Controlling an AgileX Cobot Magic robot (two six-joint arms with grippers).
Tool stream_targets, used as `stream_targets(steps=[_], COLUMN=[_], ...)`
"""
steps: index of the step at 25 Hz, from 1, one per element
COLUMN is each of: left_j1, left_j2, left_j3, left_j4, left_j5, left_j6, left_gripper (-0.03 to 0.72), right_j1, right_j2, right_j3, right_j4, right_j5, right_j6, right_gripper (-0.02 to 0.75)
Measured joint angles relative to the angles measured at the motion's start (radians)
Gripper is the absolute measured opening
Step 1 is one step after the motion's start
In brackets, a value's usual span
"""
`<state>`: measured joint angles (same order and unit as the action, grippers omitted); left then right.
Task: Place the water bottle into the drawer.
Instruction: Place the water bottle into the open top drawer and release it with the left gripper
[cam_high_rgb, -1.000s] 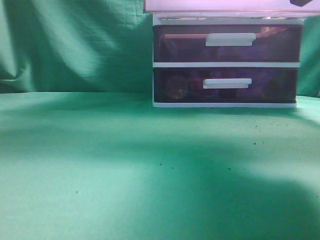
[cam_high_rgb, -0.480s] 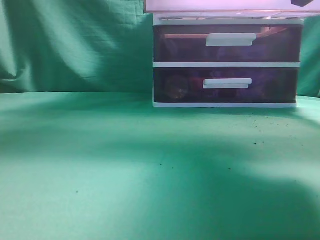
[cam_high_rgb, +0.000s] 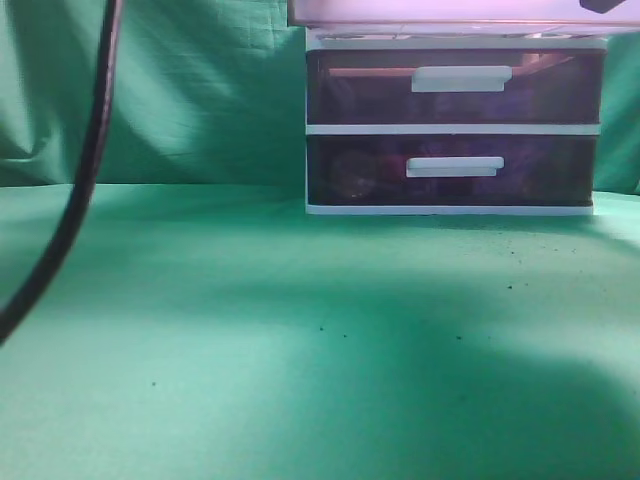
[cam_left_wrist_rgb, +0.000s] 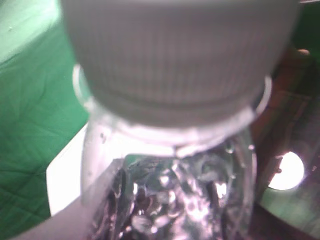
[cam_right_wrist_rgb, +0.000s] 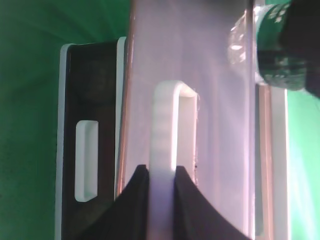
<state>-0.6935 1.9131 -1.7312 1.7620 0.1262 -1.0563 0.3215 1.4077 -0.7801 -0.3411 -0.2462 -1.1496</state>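
Note:
The water bottle (cam_left_wrist_rgb: 182, 195) fills the left wrist view, clear and crinkled, with a grey ribbed cap (cam_left_wrist_rgb: 180, 55). My left gripper is shut on it; its fingers are mostly hidden behind the bottle. The drawer (cam_right_wrist_rgb: 220, 100) is pulled out; its pale front shows at the top edge of the exterior view (cam_high_rgb: 450, 10). My right gripper (cam_right_wrist_rgb: 162, 172) is shut on the drawer's white bar handle (cam_right_wrist_rgb: 167, 125). In the right wrist view the bottle (cam_right_wrist_rgb: 244, 45) and the dark left gripper (cam_right_wrist_rgb: 297, 40) are at the far end of the drawer. Dark drawer plastic (cam_left_wrist_rgb: 295, 115) shows behind the bottle.
The two lower drawers (cam_high_rgb: 455, 90) (cam_high_rgb: 450, 170) are closed in the white-framed unit at the back right. A black cable (cam_high_rgb: 85, 170) hangs across the left of the exterior view. Green cloth (cam_high_rgb: 250, 330) covers the table and the backdrop.
A black cable has swung into the left of the exterior view. The drawer unit has not moved.

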Motion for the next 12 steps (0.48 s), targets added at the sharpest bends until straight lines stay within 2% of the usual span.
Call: stream_targets(steps=[4,6,9,11,12], left_j1=[0.0,0.0,0.0,0.0,0.0], left_j2=[0.022,0.031,0.033,0.033,0.033], left_j3=[0.0,0.0,-0.004,-0.011,-0.014], left_j4=[-0.026,-0.029,-0.029,-0.029,-0.029], left_j5=[-0.035,-0.056,-0.082,-0.089,-0.099], left_j6=[0.0,0.0,-0.012,-0.016,-0.016], left_gripper=[0.294,0.392,0.593,0.656,0.639], right_j1=[0.0,0.0,0.0,0.0,0.0], right_j2=[0.0,0.0,0.0,0.0,0.0], right_j3=[0.0,0.0,0.0,0.002,0.002], right_j4=[-0.002,-0.003,-0.003,-0.003,-0.003], right_j5=[0.002,0.002,0.011,0.008,0.008], right_j6=[0.004,0.008,0.012,0.015,0.017], right_gripper=[0.101,0.101,0.101,0.101,0.101])
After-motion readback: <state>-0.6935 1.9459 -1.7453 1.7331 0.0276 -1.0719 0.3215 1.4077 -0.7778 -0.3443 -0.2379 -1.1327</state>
